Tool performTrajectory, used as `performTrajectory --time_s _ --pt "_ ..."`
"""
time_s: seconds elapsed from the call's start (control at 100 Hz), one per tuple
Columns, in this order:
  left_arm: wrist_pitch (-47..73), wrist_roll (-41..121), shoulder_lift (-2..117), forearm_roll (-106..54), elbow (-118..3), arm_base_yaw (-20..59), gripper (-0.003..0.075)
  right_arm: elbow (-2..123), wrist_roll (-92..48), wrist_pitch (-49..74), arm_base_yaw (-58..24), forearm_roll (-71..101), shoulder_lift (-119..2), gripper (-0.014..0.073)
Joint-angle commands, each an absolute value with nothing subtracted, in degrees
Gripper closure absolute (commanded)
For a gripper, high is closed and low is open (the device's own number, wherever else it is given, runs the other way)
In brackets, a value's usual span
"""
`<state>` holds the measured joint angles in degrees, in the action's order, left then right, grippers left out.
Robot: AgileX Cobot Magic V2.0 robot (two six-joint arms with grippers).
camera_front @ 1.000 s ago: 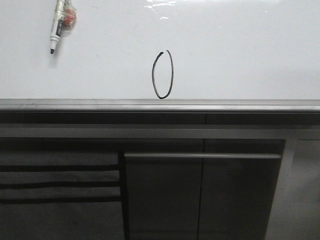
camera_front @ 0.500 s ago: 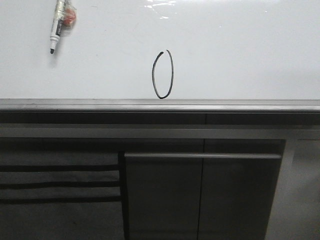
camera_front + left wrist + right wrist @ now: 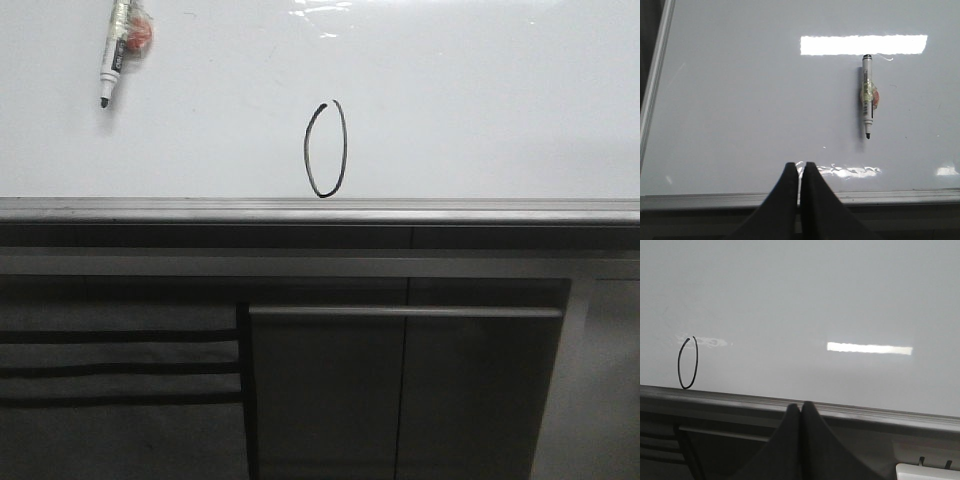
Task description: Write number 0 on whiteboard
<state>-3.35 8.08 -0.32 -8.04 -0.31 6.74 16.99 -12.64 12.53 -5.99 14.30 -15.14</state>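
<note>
The number 0 (image 3: pixel 326 150), a thin black tall oval gapped at its top, stands on the whiteboard (image 3: pixel 480 110) just above the grey edge strip (image 3: pixel 320 209). It also shows in the right wrist view (image 3: pixel 688 363). A white marker (image 3: pixel 116 52) with a black tip lies on the board at the far left, and shows in the left wrist view (image 3: pixel 868 97). My left gripper (image 3: pixel 800 167) is shut and empty, over the board's near edge, well short of the marker. My right gripper (image 3: pixel 801 407) is shut and empty, off the board's near edge. Neither gripper shows in the front view.
Dark grey cabinet panels (image 3: pixel 400 390) with a horizontal bar (image 3: pixel 405 312) lie below the board's edge. A white object (image 3: pixel 927 471) sits at a corner of the right wrist view. Bright light reflections (image 3: pixel 863 45) show on the glossy board.
</note>
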Motion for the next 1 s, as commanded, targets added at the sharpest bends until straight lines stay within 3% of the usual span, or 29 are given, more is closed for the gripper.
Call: performTrajectory --time_s 0.0,0.35,0.78,0.99 --pt "-8.01 7.69 -1.73 -8.52 1.16 6.62 0.074 18.51 -12.74 8.24 -5.62 14.51 -15.57 0.0666" --pt "-8.01 7.69 -1.73 -8.52 1.16 6.62 0.0741 17.73 -12.74 8.1 -5.46 14.51 -13.49 0.0666" --pt "-8.01 7.69 -1.73 -8.52 1.16 6.62 0.0741 -1.08 -12.74 -3.2 -2.31 16.92 1.75 0.0666" --pt "-8.01 7.69 -1.73 -8.52 1.16 6.62 0.074 -1.15 -12.74 -4.64 -2.31 18.05 1.64 0.0666"
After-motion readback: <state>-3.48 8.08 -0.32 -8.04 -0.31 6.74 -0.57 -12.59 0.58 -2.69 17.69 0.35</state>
